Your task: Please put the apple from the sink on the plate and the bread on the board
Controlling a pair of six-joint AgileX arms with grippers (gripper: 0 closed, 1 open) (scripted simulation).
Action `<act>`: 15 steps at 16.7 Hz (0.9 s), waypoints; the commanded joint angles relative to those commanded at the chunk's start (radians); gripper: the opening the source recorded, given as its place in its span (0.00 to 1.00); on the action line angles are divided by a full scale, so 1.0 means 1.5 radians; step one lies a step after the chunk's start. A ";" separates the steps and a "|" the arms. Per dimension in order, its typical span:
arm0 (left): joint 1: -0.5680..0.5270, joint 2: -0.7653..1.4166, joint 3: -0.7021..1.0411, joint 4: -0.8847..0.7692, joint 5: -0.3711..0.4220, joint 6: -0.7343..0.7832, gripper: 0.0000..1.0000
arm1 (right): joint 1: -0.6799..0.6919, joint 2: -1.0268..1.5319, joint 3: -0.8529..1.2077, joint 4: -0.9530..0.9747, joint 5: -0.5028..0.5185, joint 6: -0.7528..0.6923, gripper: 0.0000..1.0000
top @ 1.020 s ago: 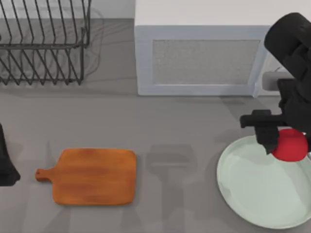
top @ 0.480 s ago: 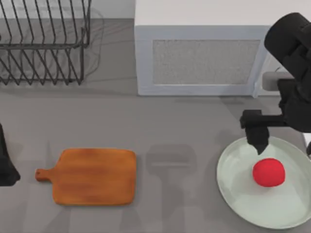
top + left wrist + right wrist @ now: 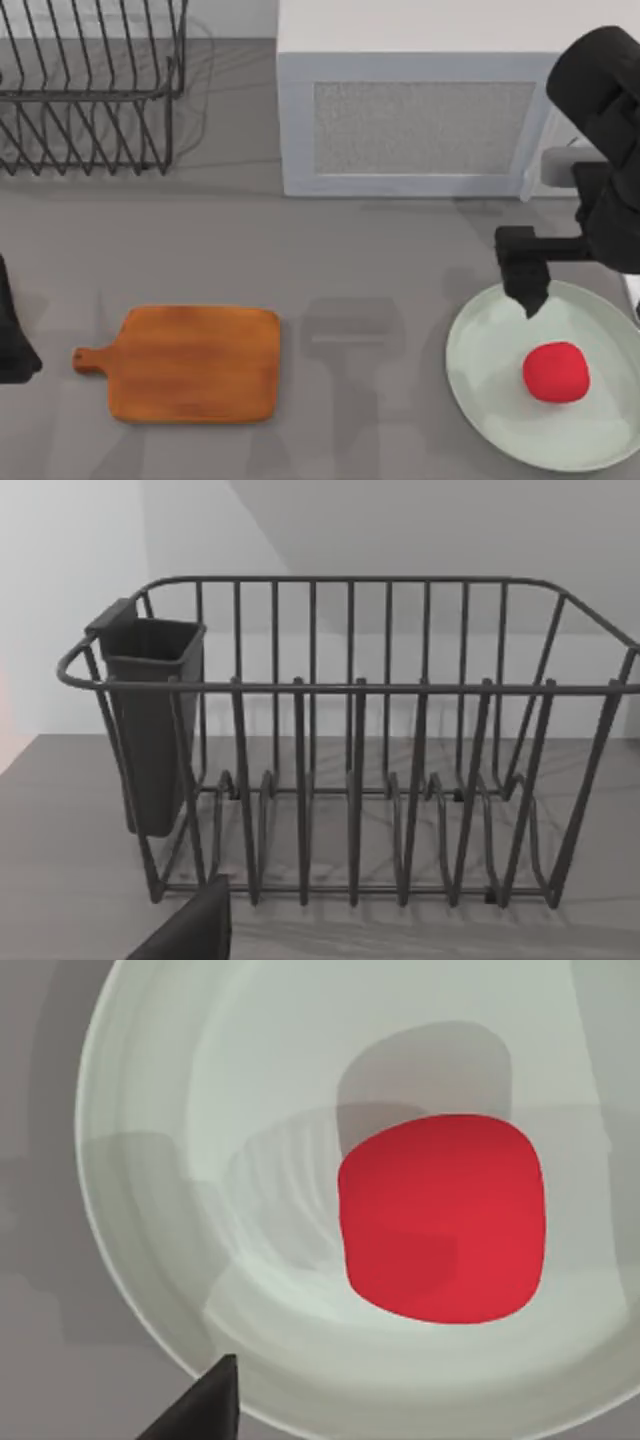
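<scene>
The apple (image 3: 556, 372) lies on the plate (image 3: 480, 390); the right claw (image 3: 585, 300) hangs above, spread open, empty; the board (image 3: 192, 364) sits well apart.

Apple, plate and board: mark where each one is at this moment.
apple (image 3: 555, 371): top view, centre of the red fruit lying on the plate.
plate (image 3: 480, 350): top view, bare pale green inner surface left of the fruit.
board (image 3: 195, 362): top view, middle of the wooden face.
</scene>
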 joint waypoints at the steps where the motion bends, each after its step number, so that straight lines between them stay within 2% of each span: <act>1: 0.000 0.000 0.000 0.000 0.000 0.000 1.00 | -0.004 -0.014 -0.011 0.010 0.000 -0.004 1.00; 7: 0.000 0.000 0.000 0.000 0.000 0.000 1.00 | -0.060 -0.233 -0.176 0.166 0.000 -0.062 1.00; 15: 0.000 0.000 0.000 0.000 0.000 0.000 1.00 | -0.185 -0.734 -0.544 0.511 0.000 -0.191 1.00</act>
